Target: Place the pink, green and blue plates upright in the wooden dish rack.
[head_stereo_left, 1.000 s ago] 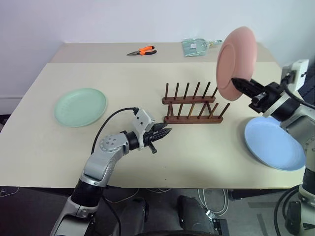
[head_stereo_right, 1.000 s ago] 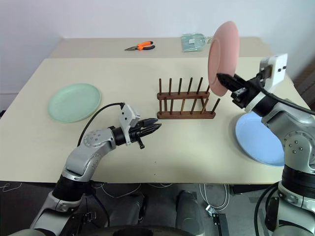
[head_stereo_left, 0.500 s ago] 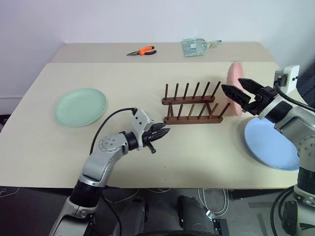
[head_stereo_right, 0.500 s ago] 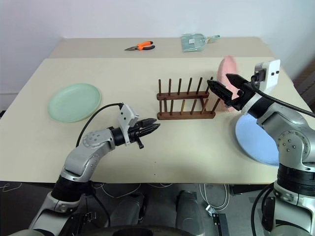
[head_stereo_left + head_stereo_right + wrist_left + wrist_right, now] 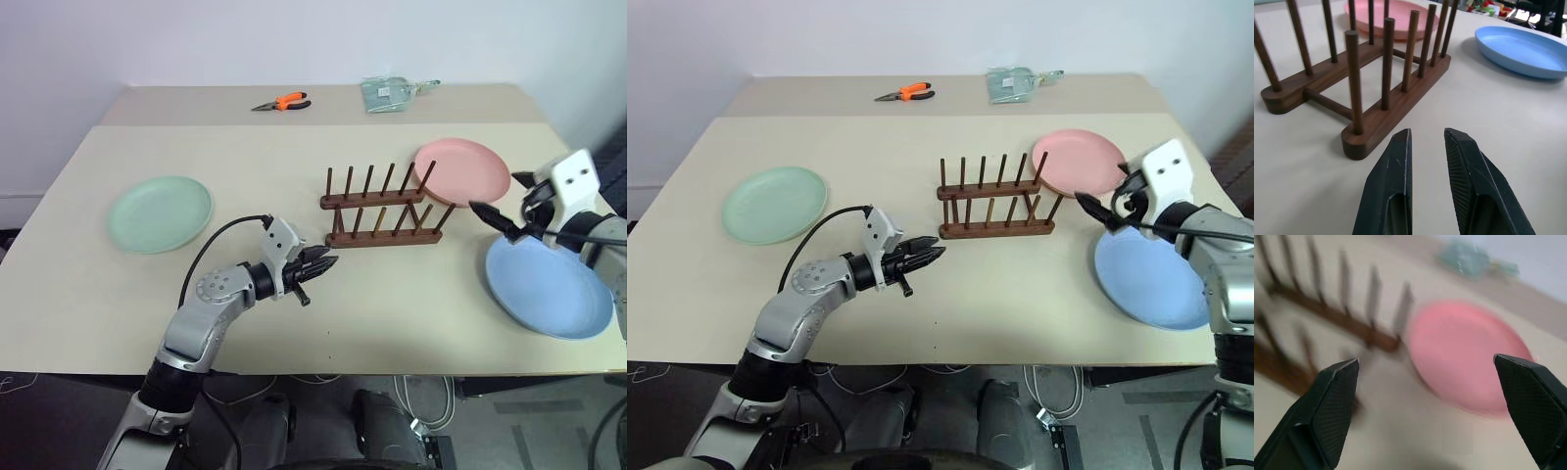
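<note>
- Now, at the far left of the worktop (image 5: pixel 88 284), we see the green plate (image 5: pixel 161 212) lying flat, well apart from everything else.
- Next, our left gripper (image 5: pixel 323 266) hangs just above the worktop, near the front of the wooden dish rack (image 5: pixel 380 206); its fingers (image 5: pixel 1393 186) are almost together with a narrow gap and clasp nothing.
- At the back edge, orange-handled pliers (image 5: pixel 283 102) lie to the left of a clear packet (image 5: pixel 392 93).
- In the middle, the wooden dish rack stands with every slot between its pegs bare.
- Just behind the rack's right end, the pink plate (image 5: pixel 462 170) lies flat on the worktop, close to the end pegs; we cannot tell whether it touches them.
- Further right, our right gripper (image 5: pixel 509 206) is spread wide and grips nothing, hanging between the pink plate and the blue plate (image 5: pixel 549 289).
- Lastly, the blue plate lies flat at the right edge of the worktop, in front of the pink one and apart from the rack.
</note>
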`<control>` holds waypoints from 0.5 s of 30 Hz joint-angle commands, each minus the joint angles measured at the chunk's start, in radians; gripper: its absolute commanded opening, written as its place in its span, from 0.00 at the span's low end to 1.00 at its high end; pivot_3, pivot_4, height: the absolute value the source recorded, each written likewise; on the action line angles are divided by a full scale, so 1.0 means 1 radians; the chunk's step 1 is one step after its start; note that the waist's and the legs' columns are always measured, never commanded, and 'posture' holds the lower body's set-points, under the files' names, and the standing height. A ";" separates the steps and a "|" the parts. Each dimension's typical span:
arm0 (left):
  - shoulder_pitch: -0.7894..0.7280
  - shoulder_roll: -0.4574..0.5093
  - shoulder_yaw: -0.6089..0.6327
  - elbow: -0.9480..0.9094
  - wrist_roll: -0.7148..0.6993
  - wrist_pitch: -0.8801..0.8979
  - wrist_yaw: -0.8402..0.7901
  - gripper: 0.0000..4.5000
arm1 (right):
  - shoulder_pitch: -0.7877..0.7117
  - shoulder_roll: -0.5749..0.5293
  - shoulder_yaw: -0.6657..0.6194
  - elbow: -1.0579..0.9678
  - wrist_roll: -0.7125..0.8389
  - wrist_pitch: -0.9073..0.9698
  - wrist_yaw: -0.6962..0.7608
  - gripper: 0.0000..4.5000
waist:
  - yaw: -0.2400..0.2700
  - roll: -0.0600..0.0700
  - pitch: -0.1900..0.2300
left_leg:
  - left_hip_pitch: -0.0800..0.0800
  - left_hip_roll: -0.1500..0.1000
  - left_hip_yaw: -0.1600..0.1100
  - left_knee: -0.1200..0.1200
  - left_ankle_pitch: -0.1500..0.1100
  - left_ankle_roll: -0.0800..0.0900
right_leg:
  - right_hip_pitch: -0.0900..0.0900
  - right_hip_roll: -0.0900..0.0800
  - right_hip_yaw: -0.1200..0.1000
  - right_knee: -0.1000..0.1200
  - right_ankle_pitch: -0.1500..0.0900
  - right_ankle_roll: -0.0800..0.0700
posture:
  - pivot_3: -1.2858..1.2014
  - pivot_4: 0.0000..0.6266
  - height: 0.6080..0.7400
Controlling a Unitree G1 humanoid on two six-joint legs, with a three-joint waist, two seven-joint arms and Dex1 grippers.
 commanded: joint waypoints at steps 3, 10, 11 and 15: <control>-0.009 -0.001 0.004 -0.015 -0.013 -0.008 -0.006 0.23 | -0.164 0.025 0.145 0.319 -0.249 -0.318 -0.038 0.99 | -0.013 0.001 0.000 | 0.000 0.000 0.001 0.000 0.000 0.000 | 0.000 0.000 0.001 0.000 0.001 -0.002 | 0.52 0.24 1.00; -0.008 -0.004 -0.004 -0.013 -0.008 -0.009 -0.006 0.23 | -0.459 0.157 0.310 0.827 -0.472 -0.608 -0.141 0.99 | -0.023 0.000 0.001 | 0.001 0.000 0.001 -0.001 0.000 0.000 | 0.000 0.000 0.001 0.000 0.002 -0.003 | 0.52 0.24 1.00; -0.008 -0.004 -0.006 -0.013 -0.007 -0.009 -0.005 0.23 | -0.496 0.171 0.334 0.889 -0.503 -0.635 -0.152 0.99 | -0.023 0.000 0.000 | 0.001 0.000 0.001 -0.001 0.000 0.000 | 0.000 0.000 0.001 0.000 0.002 -0.003 | 0.52 0.24 1.00; -0.007 -0.005 -0.001 -0.018 -0.006 -0.006 0.005 0.23 | -0.615 0.217 0.395 1.075 -0.590 -0.685 -0.211 0.99 | -0.022 0.000 0.000 | 0.001 0.000 0.000 -0.001 0.000 0.000 | 0.000 0.000 0.002 0.000 0.002 -0.003 | 0.52 0.24 1.00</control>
